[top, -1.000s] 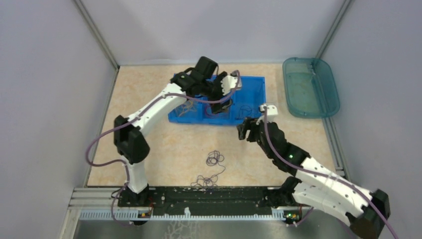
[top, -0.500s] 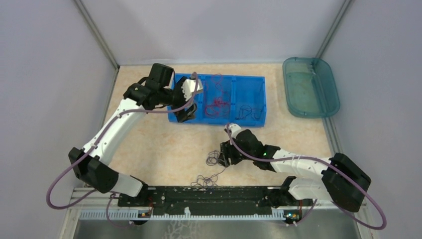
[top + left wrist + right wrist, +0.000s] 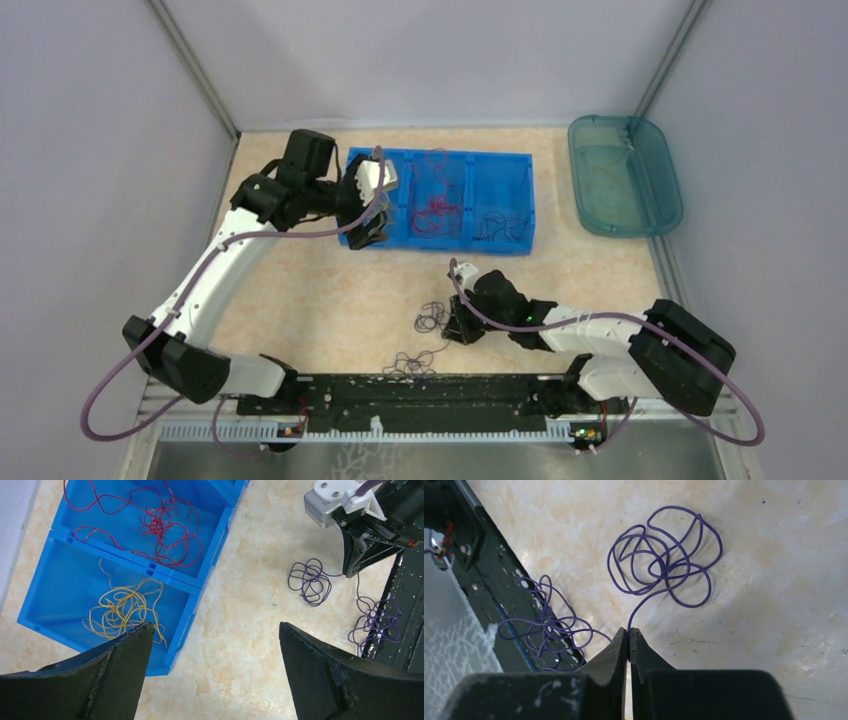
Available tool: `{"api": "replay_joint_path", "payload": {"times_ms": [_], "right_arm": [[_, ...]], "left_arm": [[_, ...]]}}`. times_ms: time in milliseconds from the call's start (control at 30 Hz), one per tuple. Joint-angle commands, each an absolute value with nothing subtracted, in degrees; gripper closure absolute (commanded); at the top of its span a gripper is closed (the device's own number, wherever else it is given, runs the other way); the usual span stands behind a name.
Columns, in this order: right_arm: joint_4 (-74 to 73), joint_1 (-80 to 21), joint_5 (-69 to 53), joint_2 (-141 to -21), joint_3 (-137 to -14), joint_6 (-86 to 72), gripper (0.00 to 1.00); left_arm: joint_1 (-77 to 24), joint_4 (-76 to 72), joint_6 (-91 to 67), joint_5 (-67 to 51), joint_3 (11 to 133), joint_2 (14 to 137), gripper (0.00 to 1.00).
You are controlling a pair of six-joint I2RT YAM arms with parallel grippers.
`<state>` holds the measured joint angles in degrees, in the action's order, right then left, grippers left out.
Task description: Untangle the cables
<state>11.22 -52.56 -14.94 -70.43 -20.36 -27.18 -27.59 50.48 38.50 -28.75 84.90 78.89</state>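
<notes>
- The top view looks down from high up behind the arms, whose base rail (image 3: 420,390) runs along the bottom edge. It is far off and takes in the whole surface (image 3: 340,300).
- The left wrist view hangs well above the surface and faces down, with the fingers of the left tool (image 3: 215,625) in the lower corners. Like the top view, it shows the blue tray (image 3: 60,580) and the right tool (image 3: 349,574).
- The right wrist view sits very near the surface, looking down past its tool's tips at bottom centre. The purple cables (image 3: 664,564) appear in all three views.
</notes>
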Motion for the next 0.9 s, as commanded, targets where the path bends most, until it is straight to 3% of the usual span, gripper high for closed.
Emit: {"api": "replay_joint_path", "payload": {"times_ms": [0,267,567,867], "right_arm": [[14.26,-53.16,-15.81,-66.58,-23.53,-26.39,1.0],[3.39,-53.09,-15.38,-53.32,-39.69,-23.55,1.0],[10.18,-53.09,-23.34,-56.14,-50.13,-23.98,1.0],[13.72,-53.09,-29.53,-59.84,-52.11,-25.42,1.0]], "left_arm": [[-27.66,50.15,37.71,-31.03,83.11,75.6,0.0],[-27.69,47.15,37.59,-40.22,78.79,67.75,0.0],[-29.06,47.67,39.75,-48.66,75.31,61.48,0.0],[-31.87,40.08,40.66,-51.07,68.21,56.18,0.12]]}}
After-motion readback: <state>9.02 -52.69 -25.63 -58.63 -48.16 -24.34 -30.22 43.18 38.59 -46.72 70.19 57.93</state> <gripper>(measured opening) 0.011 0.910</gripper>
